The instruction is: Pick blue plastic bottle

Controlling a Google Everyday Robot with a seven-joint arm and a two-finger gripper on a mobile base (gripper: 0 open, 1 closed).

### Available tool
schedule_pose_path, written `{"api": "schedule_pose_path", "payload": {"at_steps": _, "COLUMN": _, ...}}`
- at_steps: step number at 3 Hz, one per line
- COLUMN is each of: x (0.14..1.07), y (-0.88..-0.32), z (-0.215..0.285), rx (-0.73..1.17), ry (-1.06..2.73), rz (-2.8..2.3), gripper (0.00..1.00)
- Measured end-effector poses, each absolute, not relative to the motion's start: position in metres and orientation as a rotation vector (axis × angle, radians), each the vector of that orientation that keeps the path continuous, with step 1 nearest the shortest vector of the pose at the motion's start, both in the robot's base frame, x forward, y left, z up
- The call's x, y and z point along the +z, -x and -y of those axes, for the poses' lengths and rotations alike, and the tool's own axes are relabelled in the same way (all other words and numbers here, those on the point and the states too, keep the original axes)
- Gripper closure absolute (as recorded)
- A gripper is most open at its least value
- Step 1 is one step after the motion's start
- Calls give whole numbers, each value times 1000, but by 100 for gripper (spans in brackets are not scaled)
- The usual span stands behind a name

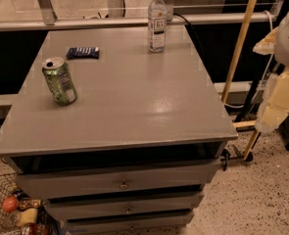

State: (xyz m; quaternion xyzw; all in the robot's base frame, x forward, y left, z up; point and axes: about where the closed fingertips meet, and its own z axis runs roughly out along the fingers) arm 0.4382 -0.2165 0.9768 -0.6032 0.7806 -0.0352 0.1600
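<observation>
The counter (134, 102) carries three items. The gripper (280, 98) sits beyond its right edge; it is open. The blue plastic bottle (156, 21) stands upright at the far edge, isolated, which I judge favours a side grasp. The green can (60, 81) and packet (83, 52) sit well left.

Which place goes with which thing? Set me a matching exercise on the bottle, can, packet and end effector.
Things:
1. blue plastic bottle
2. green can
3. dark blue packet
4. end effector

Places:
A. lying flat, far left part of the tabletop
B. beyond the right side, off the top
C. upright near the far edge
D. near the left edge, closest to the camera

Pairs: 1-C, 2-D, 3-A, 4-B
</observation>
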Motion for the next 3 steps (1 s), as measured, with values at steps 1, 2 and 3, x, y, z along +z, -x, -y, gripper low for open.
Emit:
{"api": "schedule_pose_path", "payload": {"at_steps": 1, "x": 977, "y": -438, "z": 216, "rx": -101, "ry": 1723, "rz": -2230, "gripper": 0}}
{"api": "schedule_pose_path", "payload": {"at_steps": 2, "x": 978, "y": -469, "z": 226, "rx": -61, "ry": 1632, "rz": -2204, "gripper": 0}}
{"api": "schedule_pose_path", "payload": {"at_steps": 3, "x": 969, "y": -518, "z": 235, "rx": 6, "ry": 1472, "rz": -2170, "gripper": 0}}
